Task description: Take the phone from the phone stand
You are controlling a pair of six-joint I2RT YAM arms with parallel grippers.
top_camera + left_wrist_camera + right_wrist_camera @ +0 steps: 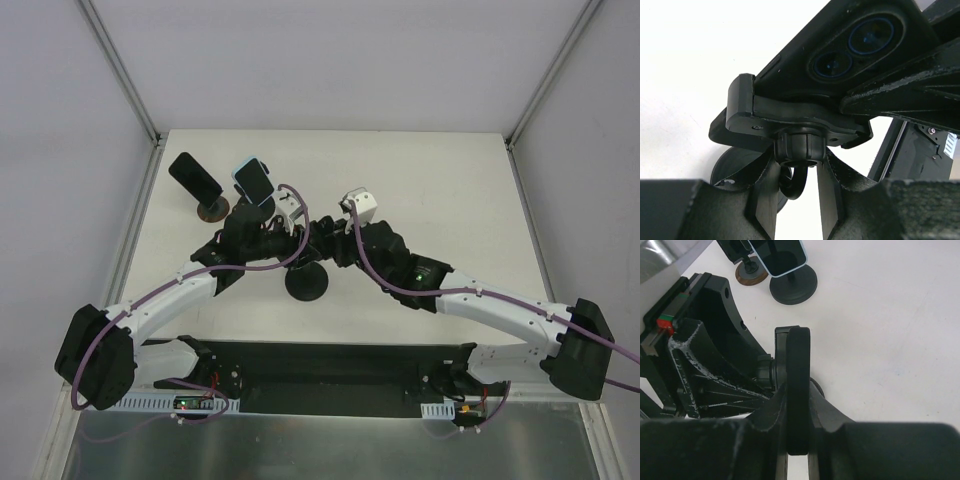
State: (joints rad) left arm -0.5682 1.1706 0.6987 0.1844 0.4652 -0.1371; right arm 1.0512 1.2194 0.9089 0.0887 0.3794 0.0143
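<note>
The black phone (798, 375) stands edge-on in the right wrist view. My right gripper (798, 407) is shut on it, one finger on each face. In the left wrist view its back with two camera lenses (855, 45) rests in the black stand's cradle (785, 112). My left gripper (800, 162) is shut on the stand's neck knob (800, 147) under the cradle. In the top view both grippers, left (283, 240) and right (327, 245), meet above the stand's round base (308, 283) and hide the phone.
Two other stands are at the back left: one holds a phone in a light-blue case (253, 178), which also shows in the right wrist view (785, 255). The other, with a brown base (211, 208), holds a black phone (192, 174). White enclosure walls surround the table.
</note>
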